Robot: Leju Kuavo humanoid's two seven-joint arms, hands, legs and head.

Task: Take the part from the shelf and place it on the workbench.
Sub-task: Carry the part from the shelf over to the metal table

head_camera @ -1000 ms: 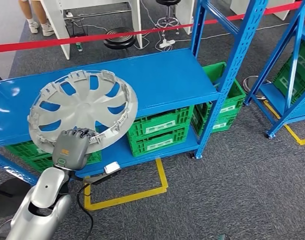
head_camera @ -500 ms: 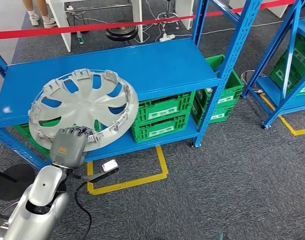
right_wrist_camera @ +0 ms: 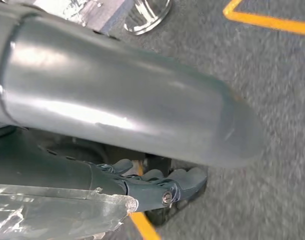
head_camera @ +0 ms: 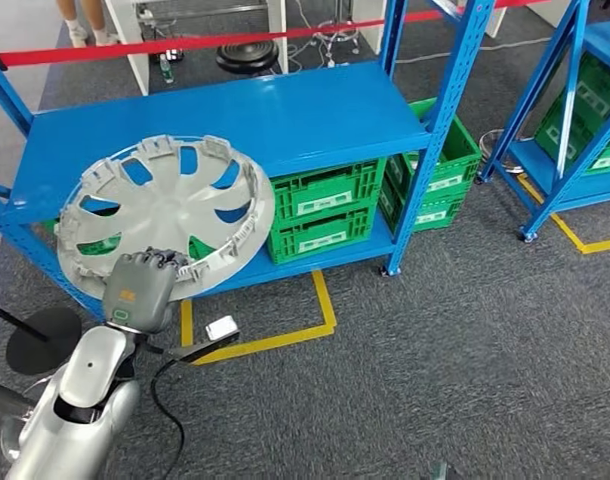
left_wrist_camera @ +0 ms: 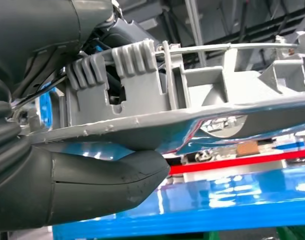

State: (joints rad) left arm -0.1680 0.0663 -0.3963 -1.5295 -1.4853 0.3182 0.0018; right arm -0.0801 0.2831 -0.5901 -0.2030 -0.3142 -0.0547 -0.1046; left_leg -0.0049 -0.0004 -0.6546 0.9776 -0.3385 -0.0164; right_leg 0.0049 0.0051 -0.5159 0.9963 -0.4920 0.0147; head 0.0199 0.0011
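The part is a grey plastic wheel cover (head_camera: 162, 205), held tilted in front of the blue shelf (head_camera: 309, 110) and above its front edge. My left hand (head_camera: 140, 290) grips its near rim from below. In the left wrist view the rim with its clips (left_wrist_camera: 204, 95) lies between the thick thumb (left_wrist_camera: 105, 182) and the fingers above. My right hand (right_wrist_camera: 154, 187) hangs over the grey carpet, its dark fingers stretched out with nothing in them.
Green crates (head_camera: 325, 205) fill the lower shelf level. A second blue rack (head_camera: 581, 60) stands at the right. Yellow floor tape (head_camera: 287, 335), a small white box (head_camera: 221, 327), a cable and a black round base (head_camera: 41, 340) lie below. Red barrier tape (head_camera: 211, 40) runs behind.
The whole picture has shifted: the shelf sits higher and further off, so the camera has moved. The wheel cover stays in my left hand's grip.
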